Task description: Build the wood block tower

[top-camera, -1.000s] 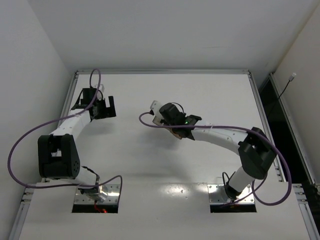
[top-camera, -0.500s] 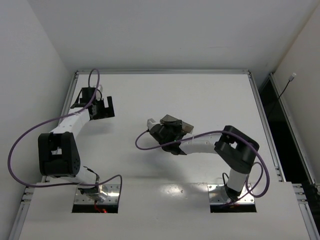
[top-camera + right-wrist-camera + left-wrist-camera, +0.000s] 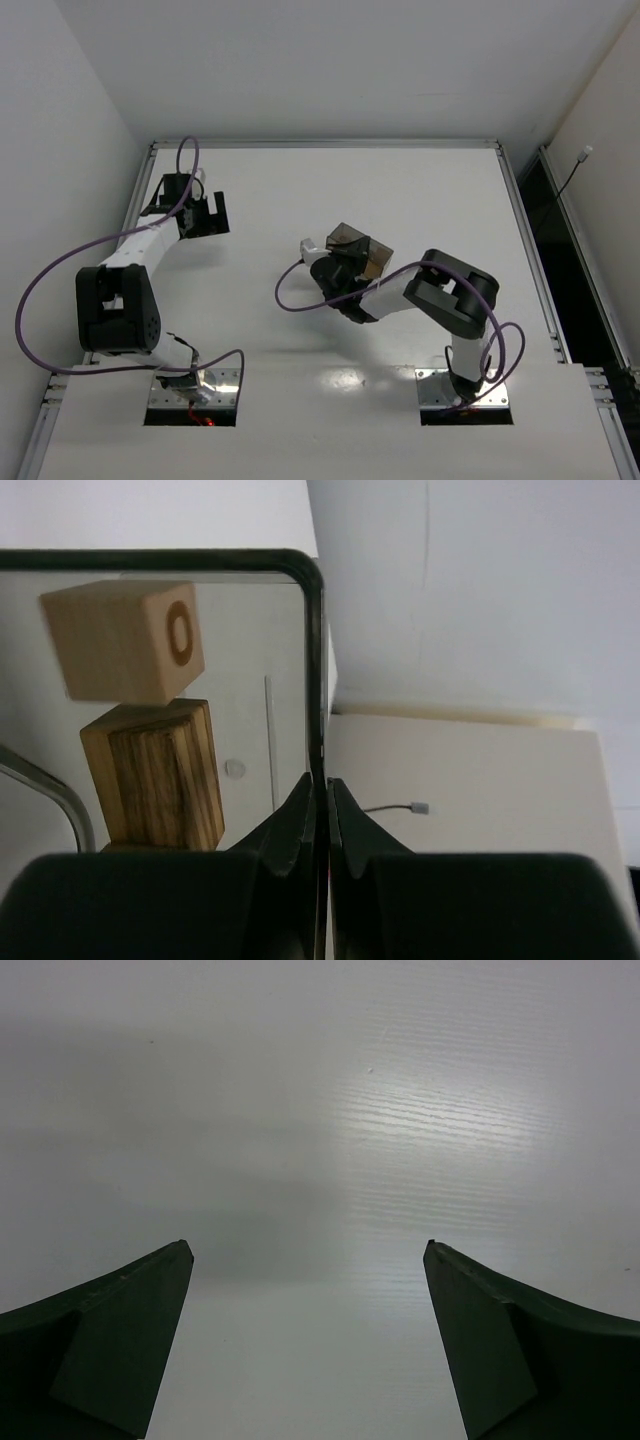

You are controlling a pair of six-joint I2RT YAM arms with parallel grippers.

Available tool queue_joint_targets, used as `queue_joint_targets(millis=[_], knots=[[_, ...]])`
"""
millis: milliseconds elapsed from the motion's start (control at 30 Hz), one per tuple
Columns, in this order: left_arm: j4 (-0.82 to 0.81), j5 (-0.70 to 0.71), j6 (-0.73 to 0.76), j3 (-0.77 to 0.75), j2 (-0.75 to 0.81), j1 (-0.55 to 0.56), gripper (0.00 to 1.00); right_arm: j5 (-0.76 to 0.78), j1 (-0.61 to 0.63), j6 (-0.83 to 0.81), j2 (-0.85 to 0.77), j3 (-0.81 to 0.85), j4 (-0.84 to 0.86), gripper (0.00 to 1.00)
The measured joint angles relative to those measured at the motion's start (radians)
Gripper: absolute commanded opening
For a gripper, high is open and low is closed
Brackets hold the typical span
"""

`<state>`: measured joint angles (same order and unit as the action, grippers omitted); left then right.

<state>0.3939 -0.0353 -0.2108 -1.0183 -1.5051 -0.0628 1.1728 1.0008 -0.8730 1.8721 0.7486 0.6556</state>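
White tabletop (image 3: pixel 430 190), 2 arms. The left arm (image 3: pixel 120 300) is way over on the left, its jaws spread wide over bare surface with nothing in them. The right arm (image 3: pixel 450 295) is folded up near the middle, its jaws pinched fully together on the thin wall of the dark see-through box (image 3: pixel 345 238). It looks lifted and tipped to me.

The blocks are inside that box, so no tower on the table yet. In the right wrist view they sit left of the jaws, on the other side of the pinched wall. So the right arm is the near one, and the left is well apart.

I can make out 2: a pale block (image 3: pixel 125 640) with a ring mark on 1 face, tilted, on top of a darker striped-grain block (image 3: pixel 155 775). My guess is they have to come out of the box first.
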Motion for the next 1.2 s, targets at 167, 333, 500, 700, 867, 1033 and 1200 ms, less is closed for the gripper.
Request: queue_joint_targets(millis=[167,333,500,700,867,1033,1200], knots=[[0.001,-0.001,0.000,0.000,0.002,0.000,1.00,0.056,0.076,-0.109,0.067,-0.032,0.118,0.00],[0.001,0.000,0.001,0.000,0.003,0.000,1.00,0.042,0.061,-0.160,0.075,-0.032,0.212,0.00],[0.000,-0.001,0.007,0.003,0.011,0.000,1.00,0.102,-0.034,-0.262,0.078,-0.034,0.334,0.00],[0.001,-0.003,0.007,0.002,0.010,-0.003,1.00,0.063,0.154,-0.296,0.079,-0.047,0.369,0.00],[-0.005,-0.006,0.007,0.002,0.011,-0.010,1.00,0.107,-0.011,-0.336,0.083,-0.028,0.435,0.00],[-0.005,-0.011,0.007,0.002,0.007,-0.010,1.00,0.091,0.141,-0.368,0.086,-0.061,0.465,0.00],[-0.005,-0.023,0.008,0.002,0.006,-0.010,1.00,0.092,0.095,-0.390,0.085,-0.059,0.476,0.00]])
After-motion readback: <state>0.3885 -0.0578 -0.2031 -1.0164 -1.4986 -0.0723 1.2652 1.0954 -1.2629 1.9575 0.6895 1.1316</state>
